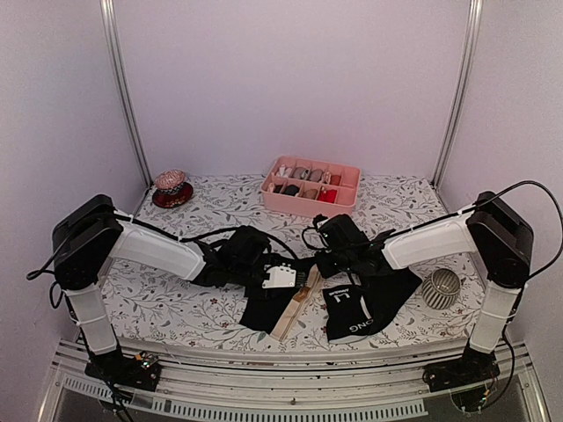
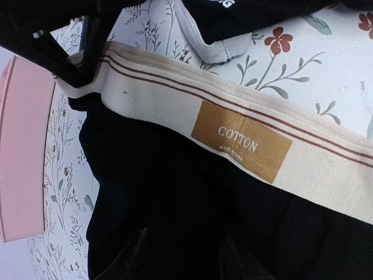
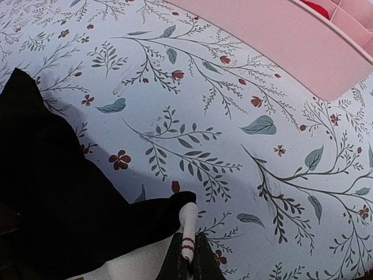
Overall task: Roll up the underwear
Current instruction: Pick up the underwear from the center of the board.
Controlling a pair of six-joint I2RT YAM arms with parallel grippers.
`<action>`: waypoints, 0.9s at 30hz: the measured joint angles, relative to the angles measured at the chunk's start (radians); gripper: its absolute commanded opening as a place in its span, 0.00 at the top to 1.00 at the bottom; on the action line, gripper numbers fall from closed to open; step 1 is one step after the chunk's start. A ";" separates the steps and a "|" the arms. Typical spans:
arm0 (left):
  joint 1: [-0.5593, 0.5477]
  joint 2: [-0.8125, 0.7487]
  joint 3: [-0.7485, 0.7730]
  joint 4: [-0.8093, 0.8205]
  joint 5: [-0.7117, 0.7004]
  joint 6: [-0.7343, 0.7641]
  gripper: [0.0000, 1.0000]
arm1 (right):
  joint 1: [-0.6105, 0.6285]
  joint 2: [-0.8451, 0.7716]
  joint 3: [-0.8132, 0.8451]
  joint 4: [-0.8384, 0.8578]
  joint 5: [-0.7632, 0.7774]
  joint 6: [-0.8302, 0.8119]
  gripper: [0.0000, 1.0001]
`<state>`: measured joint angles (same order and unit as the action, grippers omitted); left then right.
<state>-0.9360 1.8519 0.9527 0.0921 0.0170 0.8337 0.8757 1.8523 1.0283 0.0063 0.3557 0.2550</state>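
Right claw (image 3: pixel 186 259) is pinched shut on the end of the beige band (image 2: pixel 145 87) of the briefs (image 1: pixel 262 309), which lie lower centre in the top view, on the table (image 1: pixel 176 303). Left claw (image 2: pixel 185 259) sits over the black cloth, too dark to tell its width. To do this well: hold the band taut, catch both layers, roll straight.

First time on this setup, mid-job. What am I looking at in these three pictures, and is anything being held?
Two robot arms are bolted at the table's near edge. The wide picture looks down from above and behind them; the other two come from a camera on each wrist. On the table lie the beige-waistband briefs, the lettered briefs and a pink tray. The right hand pinches that waistband's end. The left hand is over those briefs; its grip isn't clear.
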 measured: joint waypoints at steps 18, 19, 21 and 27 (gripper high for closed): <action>-0.001 0.000 0.002 -0.009 -0.001 -0.036 1.00 | 0.000 0.000 -0.002 0.003 -0.001 -0.012 0.98; 0.003 -0.004 0.002 -0.010 -0.003 -0.045 1.00 | 0.000 -0.001 -0.003 0.005 -0.003 -0.016 0.98; 0.012 -0.022 0.002 -0.012 -0.004 -0.066 1.00 | 0.000 -0.011 -0.020 0.022 -0.019 -0.032 0.98; 0.081 -0.232 -0.010 0.002 0.005 -0.127 1.00 | 0.000 -0.127 -0.095 0.089 -0.114 -0.113 0.98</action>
<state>-0.8551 1.6203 0.9424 0.0937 0.0223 0.7067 0.8757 1.7256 0.9337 0.0952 0.2413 0.1425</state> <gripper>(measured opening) 0.007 0.028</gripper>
